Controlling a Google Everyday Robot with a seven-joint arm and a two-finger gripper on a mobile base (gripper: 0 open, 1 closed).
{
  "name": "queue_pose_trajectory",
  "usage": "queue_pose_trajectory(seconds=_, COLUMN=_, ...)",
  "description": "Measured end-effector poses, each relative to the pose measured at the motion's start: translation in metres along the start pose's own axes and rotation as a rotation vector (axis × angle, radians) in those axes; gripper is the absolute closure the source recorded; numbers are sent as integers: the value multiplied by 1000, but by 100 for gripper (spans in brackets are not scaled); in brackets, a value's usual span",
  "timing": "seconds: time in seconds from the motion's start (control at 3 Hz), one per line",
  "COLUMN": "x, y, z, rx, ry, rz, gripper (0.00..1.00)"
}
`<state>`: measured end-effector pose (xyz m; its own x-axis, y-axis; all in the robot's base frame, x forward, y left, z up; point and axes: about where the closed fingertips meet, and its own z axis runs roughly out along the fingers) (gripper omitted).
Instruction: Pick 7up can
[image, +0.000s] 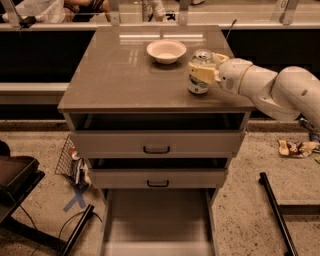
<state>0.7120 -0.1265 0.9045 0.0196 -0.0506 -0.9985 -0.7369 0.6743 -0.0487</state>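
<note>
The 7up can (198, 88), pale silver and green with a shiny metal top, stands upright near the right edge of the brown cabinet top (120, 75). My gripper (200, 70) reaches in from the right on a white arm (280, 90). Its pale fingers (201, 74) are closed around the can's upper half, one across the front. The can's base looks level with the tabletop or just above it; I cannot tell which.
A shallow white bowl (166, 51) sits behind and left of the can. Below the top are three drawers (157, 145), and the lowest one (157, 220) is pulled far out. A black pole (278, 215) lies on the floor at right, a wire rack (67, 157) at left.
</note>
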Motion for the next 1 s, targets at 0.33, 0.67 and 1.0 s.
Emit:
queue_pose_trajectory(seconds=0.33, x=-25, y=-12, z=-7, rx=-39, ry=-52, rz=48, gripper=100)
queue_pose_trajectory(seconds=0.67, x=-63, y=-31, z=-21, rx=-58, ry=-93, rz=56, gripper=100)
queue_pose_trajectory(seconds=1.0, x=-92, y=-44, z=-32, rx=-61, ry=-104, rz=41, gripper=100)
